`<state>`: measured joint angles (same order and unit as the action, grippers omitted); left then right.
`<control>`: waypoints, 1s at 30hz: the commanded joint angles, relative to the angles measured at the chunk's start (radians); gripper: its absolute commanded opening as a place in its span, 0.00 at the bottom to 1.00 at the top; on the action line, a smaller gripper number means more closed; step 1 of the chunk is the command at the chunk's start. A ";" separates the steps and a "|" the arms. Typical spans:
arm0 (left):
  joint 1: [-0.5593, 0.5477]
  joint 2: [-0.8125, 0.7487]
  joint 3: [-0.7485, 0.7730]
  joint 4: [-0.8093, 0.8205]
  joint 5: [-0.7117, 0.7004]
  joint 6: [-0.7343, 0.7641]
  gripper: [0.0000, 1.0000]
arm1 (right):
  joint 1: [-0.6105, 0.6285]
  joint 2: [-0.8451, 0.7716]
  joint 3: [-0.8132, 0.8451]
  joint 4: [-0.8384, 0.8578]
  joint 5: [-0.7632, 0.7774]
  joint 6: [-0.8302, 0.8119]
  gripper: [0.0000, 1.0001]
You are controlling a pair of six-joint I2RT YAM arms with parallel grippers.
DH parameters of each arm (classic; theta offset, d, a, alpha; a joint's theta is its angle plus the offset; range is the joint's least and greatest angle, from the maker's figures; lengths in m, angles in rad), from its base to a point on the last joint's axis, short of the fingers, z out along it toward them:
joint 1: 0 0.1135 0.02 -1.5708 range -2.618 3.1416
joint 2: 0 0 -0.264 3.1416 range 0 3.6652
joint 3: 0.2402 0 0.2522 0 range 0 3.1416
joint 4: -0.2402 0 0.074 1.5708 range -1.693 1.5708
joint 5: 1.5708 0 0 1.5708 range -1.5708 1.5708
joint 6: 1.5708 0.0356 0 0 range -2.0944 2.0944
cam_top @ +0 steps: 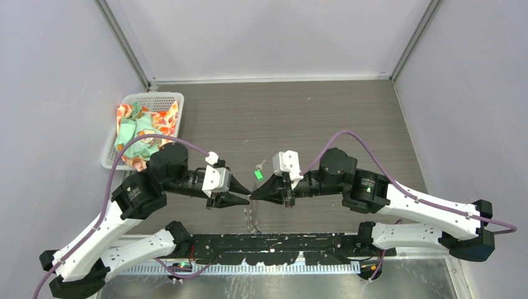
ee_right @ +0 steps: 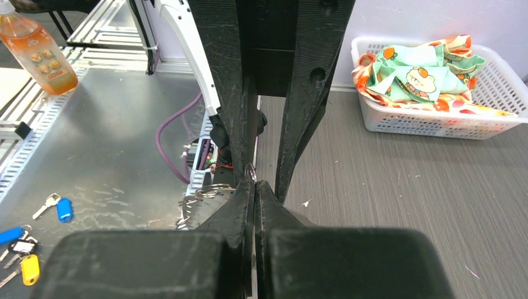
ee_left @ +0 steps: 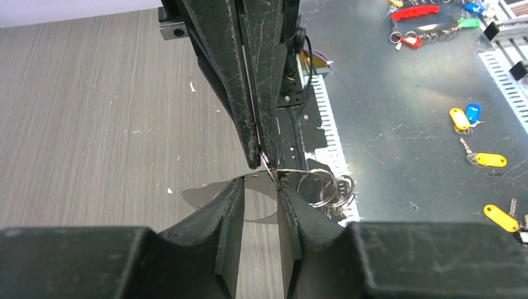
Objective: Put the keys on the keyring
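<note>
Close to the arms' bases lies a shiny metal sheet w/ spare keys on it: yellow tags, a blue tag and a red tag. An orange drink bottle stands past the sheet's edge. A bit further in, over the grey wood table, the two claws meet tip to tip, one arm coming from the left and one from the right. The right claw is squeezed tight, and it pinches the thin wire of the keyring right at its tips. The rest of the keyring, a bunch of small silver loops, hangs under the tips, close to the table's near edge. The left claw is a little bit open, w/ a narrow gap btw its fingers. The right claw's tips sit just above that gap. The wire runs next to one left finger, but I can't tell if it touches. The left claw holds nothing. Just past the claws, the green key lies on the table by itself, near the tips but not touching them. Far back, at the left corner, a white basket sits full of bright cloths.
</note>
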<state>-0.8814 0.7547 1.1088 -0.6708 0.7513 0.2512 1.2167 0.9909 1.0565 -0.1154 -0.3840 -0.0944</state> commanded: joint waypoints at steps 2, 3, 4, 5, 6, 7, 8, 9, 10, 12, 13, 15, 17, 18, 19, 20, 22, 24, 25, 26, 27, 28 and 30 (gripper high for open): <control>-0.004 -0.005 0.039 0.017 0.046 0.038 0.28 | 0.005 0.008 0.023 0.020 0.025 0.009 0.01; -0.004 -0.005 0.040 0.010 0.050 0.044 0.28 | 0.004 0.007 0.022 0.019 0.028 0.009 0.01; -0.004 -0.005 0.040 0.004 0.052 0.053 0.28 | 0.003 0.006 0.021 0.020 0.030 0.009 0.01; -0.004 -0.005 0.042 -0.004 0.054 0.060 0.28 | 0.004 0.004 0.019 0.020 0.032 0.010 0.01; -0.004 -0.004 0.044 -0.016 0.058 0.072 0.28 | 0.004 0.002 0.017 0.019 0.034 0.010 0.01; -0.004 -0.004 0.046 -0.029 0.061 0.085 0.28 | 0.004 0.000 0.016 0.020 0.036 0.011 0.01; -0.004 -0.003 0.046 -0.037 0.062 0.095 0.28 | 0.004 -0.003 0.016 0.020 0.037 0.011 0.01; -0.004 -0.004 0.047 -0.044 0.060 0.102 0.28 | 0.004 -0.003 0.014 0.021 0.039 0.010 0.01; -0.004 -0.002 0.047 -0.048 0.060 0.104 0.28 | 0.004 -0.006 0.014 0.022 0.039 0.011 0.01; -0.004 -0.002 0.048 -0.042 0.051 0.095 0.28 | 0.003 -0.004 0.014 0.024 0.035 0.012 0.01; -0.004 -0.001 0.048 -0.038 0.045 0.088 0.27 | 0.003 -0.002 0.014 0.026 0.033 0.013 0.01; -0.004 0.003 0.047 -0.025 0.032 0.072 0.24 | 0.003 0.000 0.014 0.031 0.030 0.017 0.01; -0.004 0.005 0.044 -0.010 0.015 0.049 0.21 | 0.003 0.001 0.013 0.034 0.026 0.019 0.01; -0.004 0.007 0.042 -0.002 0.008 0.036 0.21 | 0.003 0.001 0.011 0.037 0.026 0.021 0.01; -0.004 0.007 0.039 0.006 0.004 0.023 0.19 | 0.003 -0.001 0.010 0.039 0.025 0.021 0.01; -0.004 0.007 0.037 0.015 0.004 0.013 0.19 | 0.003 -0.001 0.010 0.042 0.024 0.022 0.01; -0.004 0.008 0.030 0.035 0.009 -0.012 0.18 | 0.004 -0.001 0.010 0.043 0.024 0.023 0.01; -0.004 0.009 0.025 0.043 0.018 -0.021 0.18 | 0.004 -0.002 0.008 0.046 0.025 0.024 0.01; -0.004 0.010 0.023 0.045 0.018 -0.025 0.16 | 0.004 -0.004 0.007 0.047 0.024 0.024 0.01; -0.004 0.011 0.020 0.045 0.015 -0.025 0.13 | 0.003 -0.003 0.007 0.049 0.022 0.024 0.01; -0.004 0.010 0.018 0.048 0.005 -0.026 0.10 | 0.003 -0.005 0.006 0.049 0.020 0.025 0.01; -0.004 0.009 0.014 0.051 -0.004 -0.030 0.06 | 0.003 -0.005 0.004 0.050 0.018 0.027 0.01; -0.004 0.008 0.007 0.061 -0.019 -0.038 0.01 | 0.003 -0.004 0.003 0.050 0.014 0.030 0.01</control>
<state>-0.8818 0.7654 1.1160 -0.6815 0.7509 0.2432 1.2163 0.9955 1.0546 -0.1436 -0.3641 -0.0761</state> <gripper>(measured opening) 0.039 0.026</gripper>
